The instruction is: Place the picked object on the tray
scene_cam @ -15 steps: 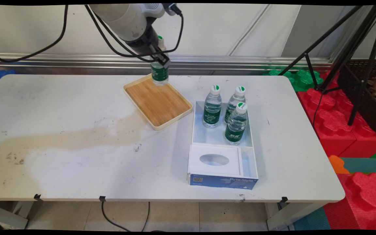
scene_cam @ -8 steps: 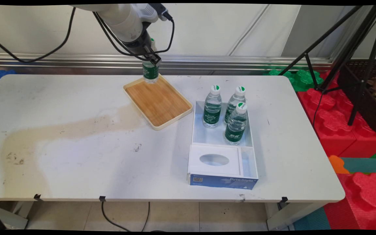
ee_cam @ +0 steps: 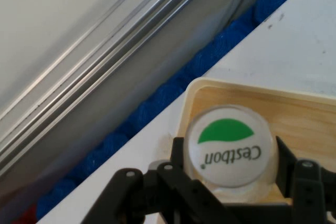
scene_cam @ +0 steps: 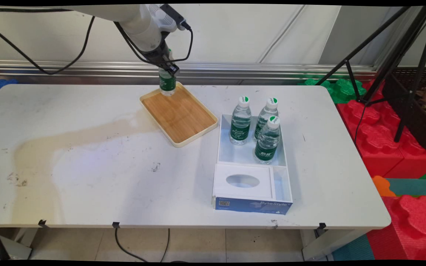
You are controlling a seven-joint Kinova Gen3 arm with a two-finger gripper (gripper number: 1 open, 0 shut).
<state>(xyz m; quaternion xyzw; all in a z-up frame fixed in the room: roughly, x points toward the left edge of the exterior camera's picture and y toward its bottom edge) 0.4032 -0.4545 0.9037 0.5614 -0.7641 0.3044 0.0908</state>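
**Bottle gripped over the far corner of the wooden tray**

A water bottle (scene_cam: 167,82) with a green label and a white cap marked with a green leaf shape stands upright at the far corner of the wooden tray (scene_cam: 183,120). Its base is at or just above the tray floor; which one cannot be told. The tool (scene_cam: 168,68) pinches the bottle near its neck, a finger on either side of the cap in the hand view (ee_cam: 229,148).

The tray lies at an angle on the white surface (scene_cam: 87,177), towards its far edge. To the tray's right sits a white box (scene_cam: 283,162), its far compartment holding three more bottles (scene_cam: 240,125) upright and close together. A blue strip runs along the box's near side. A brownish shadow (scene_cam: 68,142) spreads over the surface's left half.
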